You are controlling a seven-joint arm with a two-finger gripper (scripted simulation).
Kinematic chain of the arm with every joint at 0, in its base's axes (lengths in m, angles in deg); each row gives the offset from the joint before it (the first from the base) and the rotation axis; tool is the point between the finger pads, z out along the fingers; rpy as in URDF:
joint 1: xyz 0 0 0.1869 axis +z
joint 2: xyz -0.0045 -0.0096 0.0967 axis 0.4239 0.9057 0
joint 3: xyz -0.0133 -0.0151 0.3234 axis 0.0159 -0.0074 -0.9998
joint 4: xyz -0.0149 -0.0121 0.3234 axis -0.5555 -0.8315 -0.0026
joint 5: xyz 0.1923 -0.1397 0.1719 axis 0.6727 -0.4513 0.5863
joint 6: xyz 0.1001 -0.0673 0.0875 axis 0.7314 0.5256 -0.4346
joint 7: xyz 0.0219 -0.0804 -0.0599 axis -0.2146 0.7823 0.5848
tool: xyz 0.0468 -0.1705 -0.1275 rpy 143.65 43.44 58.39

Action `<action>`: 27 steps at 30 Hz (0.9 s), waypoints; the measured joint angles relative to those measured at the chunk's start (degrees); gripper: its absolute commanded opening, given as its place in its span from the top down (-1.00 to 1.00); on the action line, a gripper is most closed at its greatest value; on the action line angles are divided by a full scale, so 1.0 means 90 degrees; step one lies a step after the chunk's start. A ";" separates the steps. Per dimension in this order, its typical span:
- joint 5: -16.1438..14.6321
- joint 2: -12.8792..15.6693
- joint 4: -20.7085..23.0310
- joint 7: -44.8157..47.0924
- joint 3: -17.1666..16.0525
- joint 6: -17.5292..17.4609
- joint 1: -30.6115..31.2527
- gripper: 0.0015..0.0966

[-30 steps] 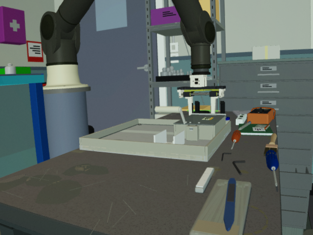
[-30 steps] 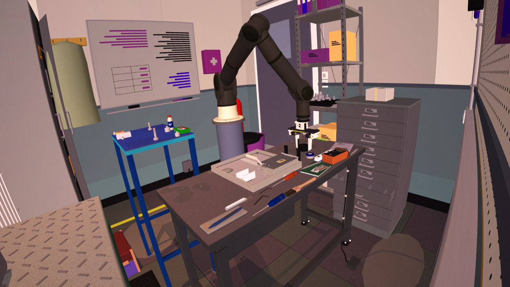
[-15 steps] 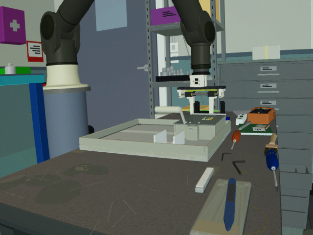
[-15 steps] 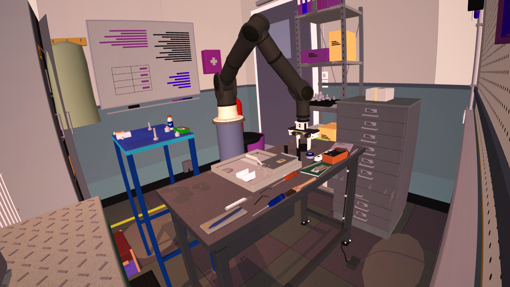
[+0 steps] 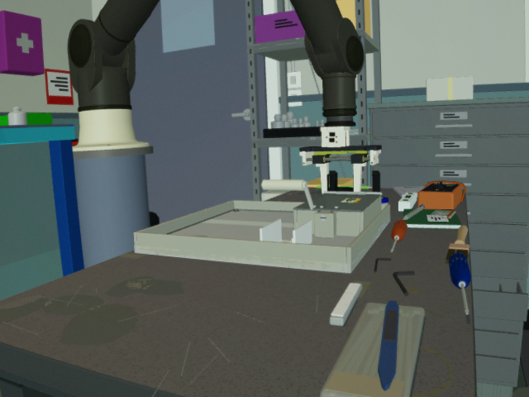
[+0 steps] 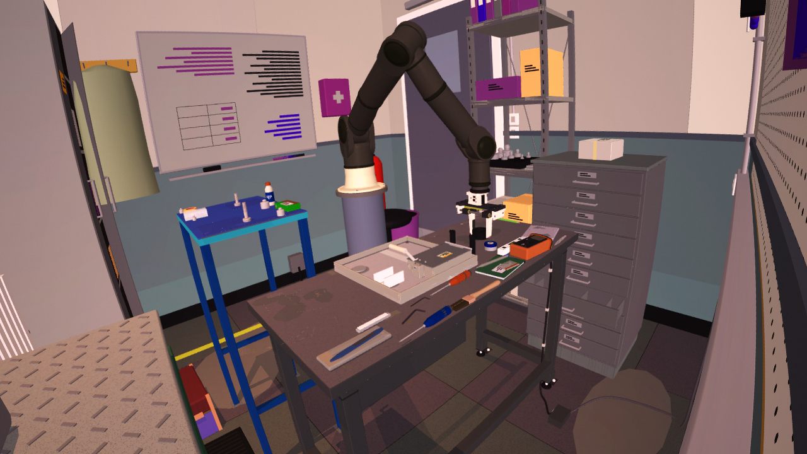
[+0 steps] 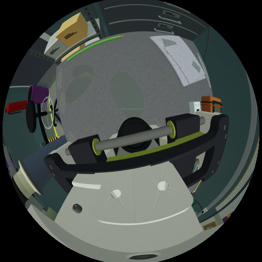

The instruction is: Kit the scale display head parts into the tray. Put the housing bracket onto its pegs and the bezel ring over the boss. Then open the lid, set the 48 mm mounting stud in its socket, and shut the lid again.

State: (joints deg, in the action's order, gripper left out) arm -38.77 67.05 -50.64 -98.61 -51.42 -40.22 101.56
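My gripper (image 5: 340, 186) (image 6: 478, 233) stands low over the bench just behind the far right corner of the tray (image 5: 260, 233) (image 6: 405, 266), and I have it closed on the black bezel ring (image 7: 134, 134), which sits between my fingers on the bench. The tray's grey lid (image 5: 342, 205) lies shut over the right rear compartment, with its roller handle (image 5: 285, 186) at the left. Several white studs (image 6: 245, 210) stand on the blue side table (image 6: 242, 217) to the left. I cannot make out the housing bracket.
A grey drawer cabinet (image 6: 587, 248) stands right of the bench. An orange meter (image 5: 441, 194), a circuit board (image 5: 433, 217), screwdrivers (image 5: 398, 233), hex keys (image 5: 404, 280), a white bar (image 5: 345, 304) and a blue pen on a block (image 5: 386, 342) lie on the bench's right and front.
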 measured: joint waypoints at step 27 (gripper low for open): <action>0.0632 -0.0509 -0.0068 0.0445 -0.0395 0.0366 -0.0197 1.00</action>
State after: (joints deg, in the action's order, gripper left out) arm -33.08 62.47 -51.25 -94.60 -54.98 -36.93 99.79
